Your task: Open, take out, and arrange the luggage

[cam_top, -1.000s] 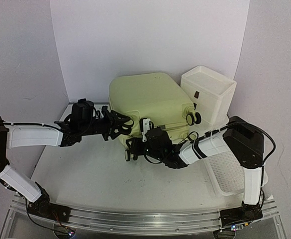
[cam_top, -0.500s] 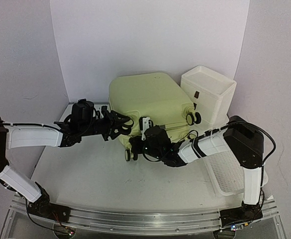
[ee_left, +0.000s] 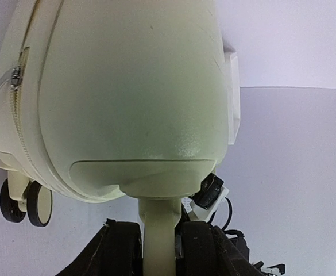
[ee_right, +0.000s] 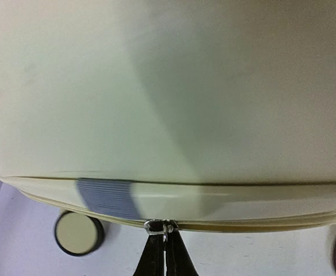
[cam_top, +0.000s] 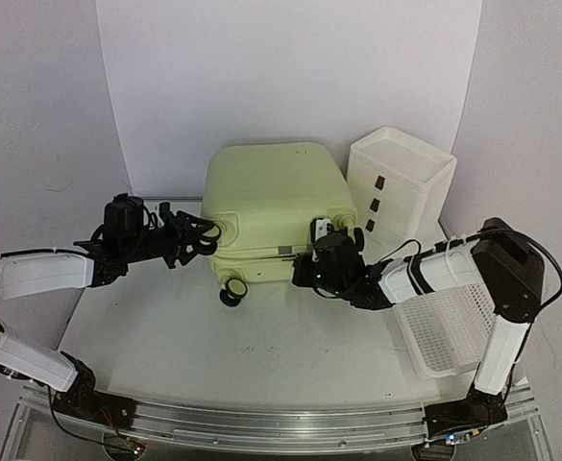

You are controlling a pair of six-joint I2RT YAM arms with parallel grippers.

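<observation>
The luggage (cam_top: 271, 197), a pale yellow-green hard-shell suitcase, lies closed at the table's middle with a black wheel (cam_top: 231, 291) at its near left corner. My left gripper (cam_top: 207, 235) is at its left end. In the left wrist view a pale post of the luggage (ee_left: 156, 224) is clamped between my black fingers (ee_left: 122, 247). My right gripper (cam_top: 306, 268) is at the front seam. In the right wrist view it (ee_right: 166, 238) is pinched shut on the metal zipper pull (ee_right: 156, 226), beside a grey patch (ee_right: 107, 198).
A white three-drawer box (cam_top: 401, 187) stands right of the suitcase against the back wall. A white mesh basket (cam_top: 444, 327) lies at the right under my right arm. Two wheels (ee_left: 24, 201) and a second zipper pull (ee_left: 12, 76) appear in the left wrist view.
The right gripper closed on the zipper pull and moved right along the seam. The suitcase swung round and shifted left, and the left arm drew back to the left with it.
</observation>
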